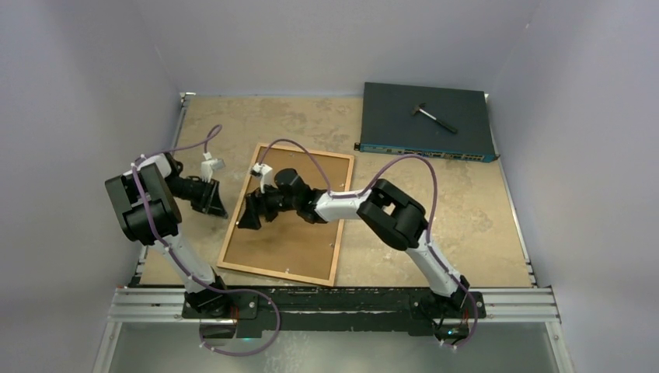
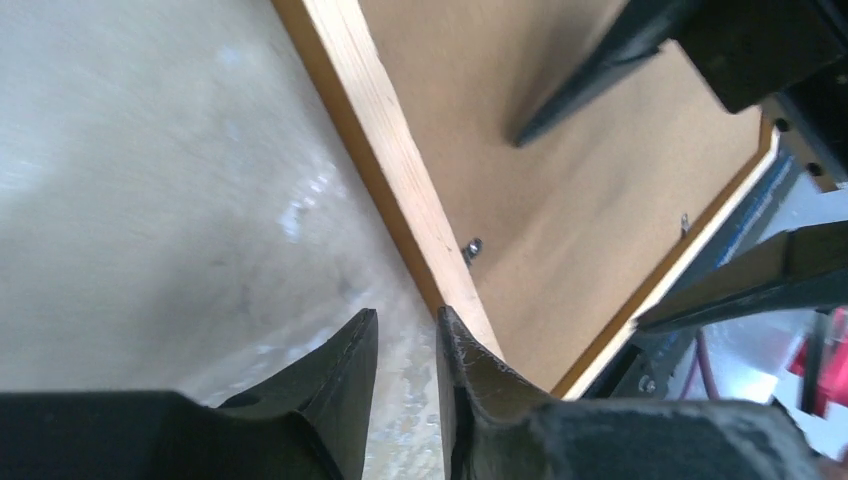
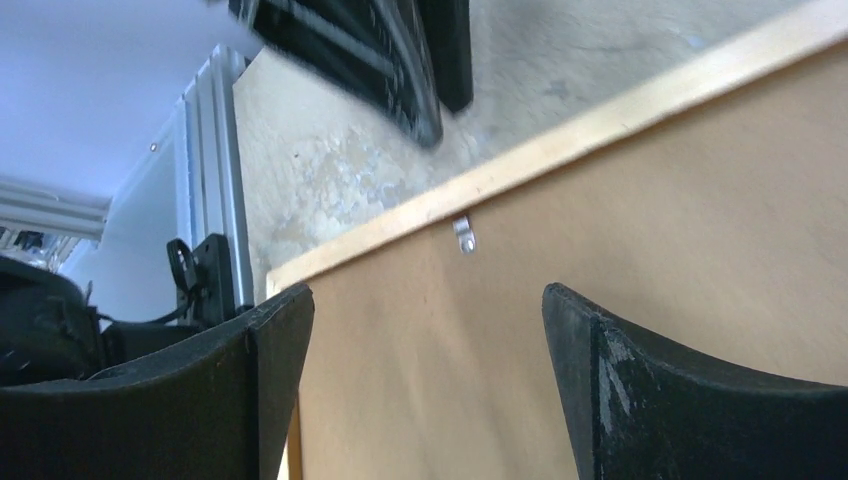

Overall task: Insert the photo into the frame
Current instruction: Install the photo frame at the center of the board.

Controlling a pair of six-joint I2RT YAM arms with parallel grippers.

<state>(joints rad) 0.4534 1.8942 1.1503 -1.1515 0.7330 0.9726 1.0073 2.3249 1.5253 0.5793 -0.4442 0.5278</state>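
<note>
Logged at far left the left pincer (image 2: 407, 320): black fingers parted by a narrow slit, pinching nothing, tips at the outer edge of the left rail of the frame (image 2: 385, 150); unable to tell whether touching wood or counter (image 1: 466, 217). Found the frame lying flat mid-counter, skewed to the counter edges, rectangular, with thin orange-brown wooden rails. Found inside it a plain matte brown backing board (image 1: 287, 237) filling the opening, with a small metal tab (image 3: 462, 233) at the inner edge of one rail. Could not make out the photo in any view; saw only the board within the rails. Noted part of the left rail covered in the overhead view by the right pincer (image 3: 425, 292), spread wide over the board and gripping nothing; unable to tell whether its tips rest on the board. Recorded at far right, toward the rear, a dark flat electronics box (image 1: 388, 116) with a row of ports along the front face, carrying a small T-shaped tool (image 1: 434, 117), too small to identify. Rated the counter surface as mottled beige and worn.
</note>
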